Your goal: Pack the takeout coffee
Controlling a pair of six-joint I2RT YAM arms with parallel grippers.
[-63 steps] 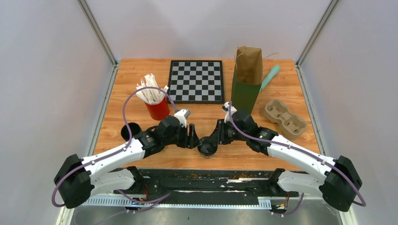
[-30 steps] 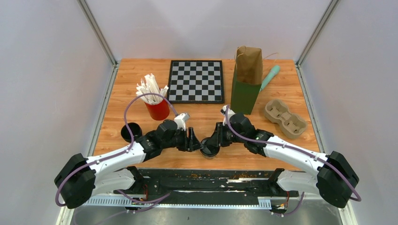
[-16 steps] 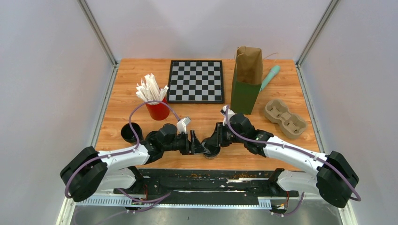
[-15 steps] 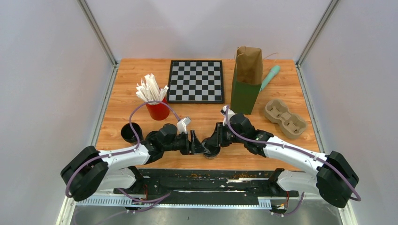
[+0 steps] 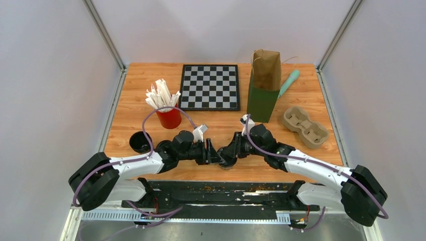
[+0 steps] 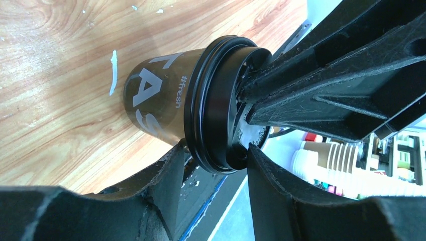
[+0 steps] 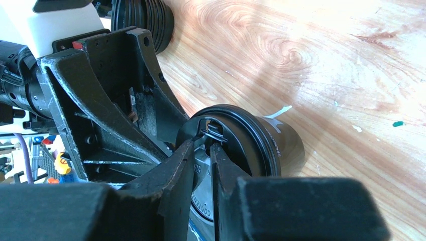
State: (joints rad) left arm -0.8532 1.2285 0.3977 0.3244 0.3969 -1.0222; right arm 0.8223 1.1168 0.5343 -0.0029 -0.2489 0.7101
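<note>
Near the front edge, right hand (image 7: 202, 148) pinches "#fresh" cup (image 6: 155, 103) lid (image 6: 211, 110); left hand (image 6: 215, 151) half-wide, perhaps touching.

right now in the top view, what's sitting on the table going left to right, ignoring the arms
dark cup → red cup of wrapped straws → chessboard → brown-and-green paper bag → cardboard cup carrier

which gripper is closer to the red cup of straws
Left. The left gripper sits lower right of the red cup in the top view, on the left side of the coffee cup; the right gripper pinches that cup's lid from the other side, farther away.
</note>
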